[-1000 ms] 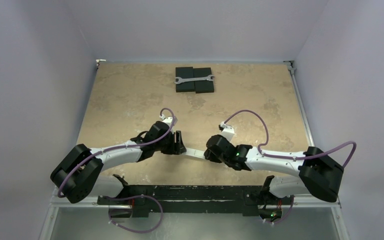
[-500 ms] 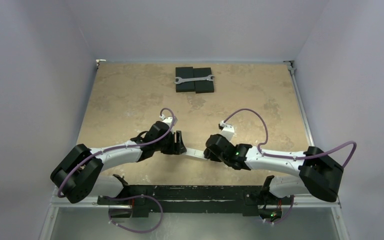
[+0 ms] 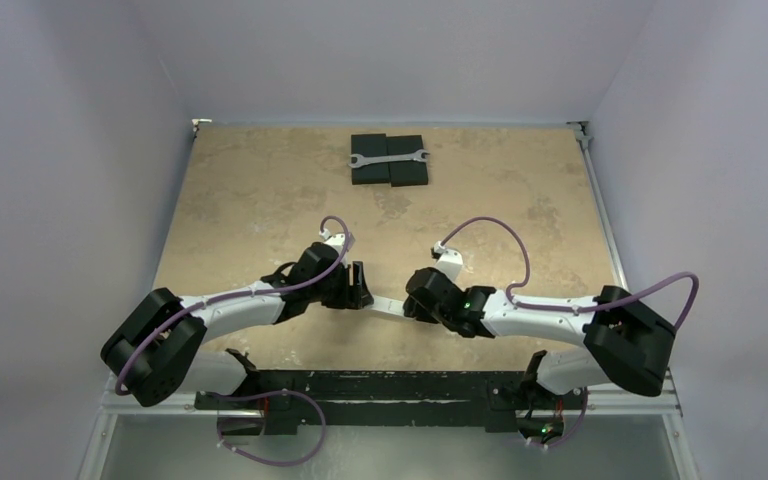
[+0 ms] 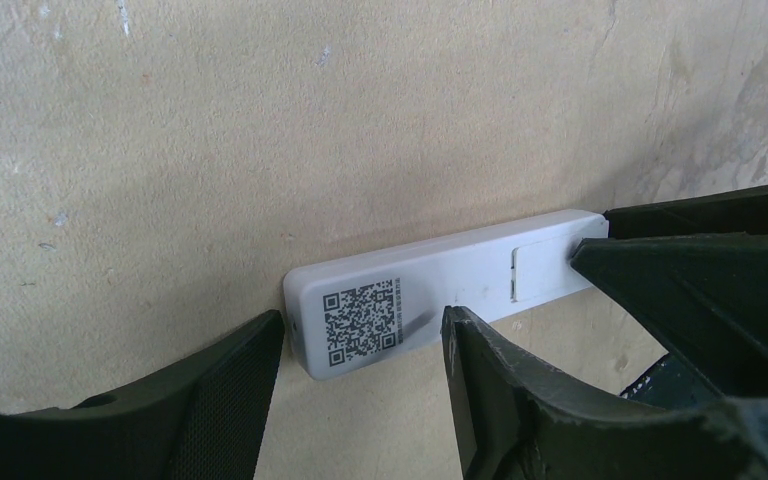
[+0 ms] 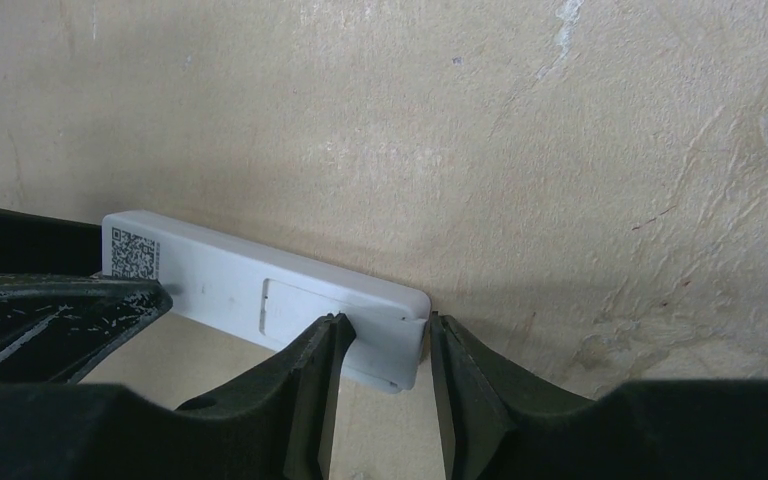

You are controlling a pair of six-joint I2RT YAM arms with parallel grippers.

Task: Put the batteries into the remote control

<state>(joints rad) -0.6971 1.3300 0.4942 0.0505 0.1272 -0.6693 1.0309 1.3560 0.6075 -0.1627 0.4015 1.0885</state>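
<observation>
The remote control (image 3: 388,304) lies back side up on the desk (image 3: 260,200), spanning the two arms. Its end with the QR-code label (image 4: 365,322) sits between the open left jaws. Its other end fills the right jaws' gap; whether they pinch it cannot be told. The label's print is too small to read.

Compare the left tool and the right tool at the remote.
The left tool sits at the end of the remote control that carries the QR code. The right tool sits at the opposite end, by the cover panel. The left tool's jaws stand wider apart than the right tool's. Both are open, with fingertips over the back face of the same remote control.
</observation>
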